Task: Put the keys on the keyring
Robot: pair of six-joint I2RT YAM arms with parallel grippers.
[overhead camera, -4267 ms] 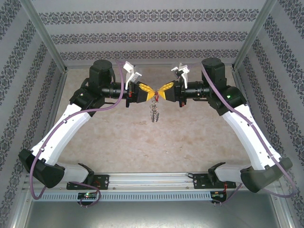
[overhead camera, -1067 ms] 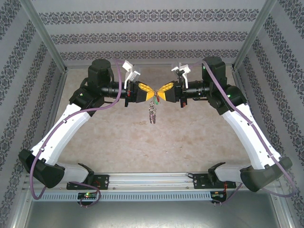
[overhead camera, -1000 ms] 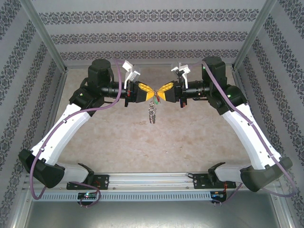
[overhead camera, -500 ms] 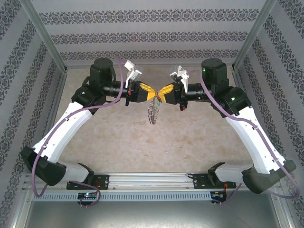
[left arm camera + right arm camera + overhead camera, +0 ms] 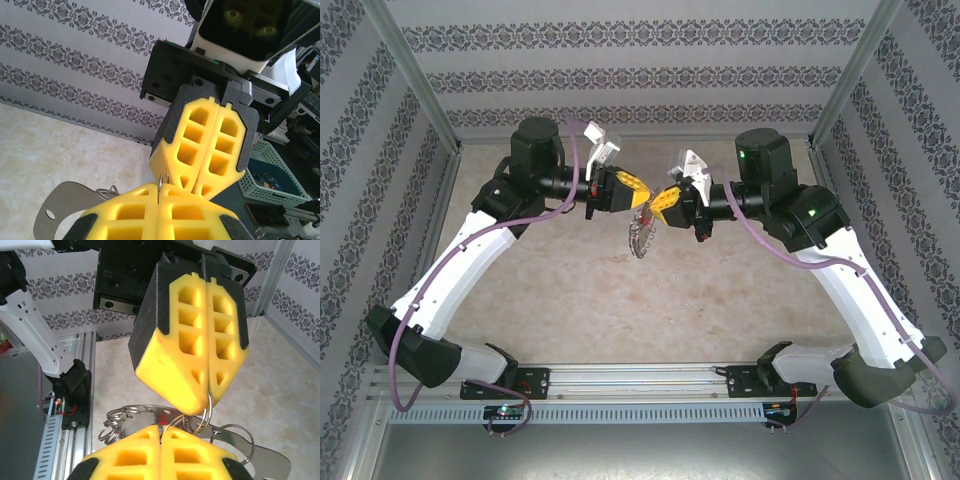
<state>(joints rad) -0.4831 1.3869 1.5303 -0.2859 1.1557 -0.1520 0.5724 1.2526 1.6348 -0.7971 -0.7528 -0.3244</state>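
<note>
Overhead, the left gripper (image 5: pixel 640 197) and right gripper (image 5: pixel 658 204) meet tip to tip, both clamped shut on the keyring (image 5: pixel 641 238) dangling beneath. Left wrist: one thin ring of it pokes from closed fingers (image 5: pixel 130 212). Right wrist: silvery rings fan out of both pinches; the keys cannot be made out.

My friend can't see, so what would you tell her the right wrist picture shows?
Two yellow grippers face tip to tip, both shut. The left gripper, above, pinches a silvery ring of the keyring; the right gripper, below, grips the same bunch. Behind are patterned walls.
</note>
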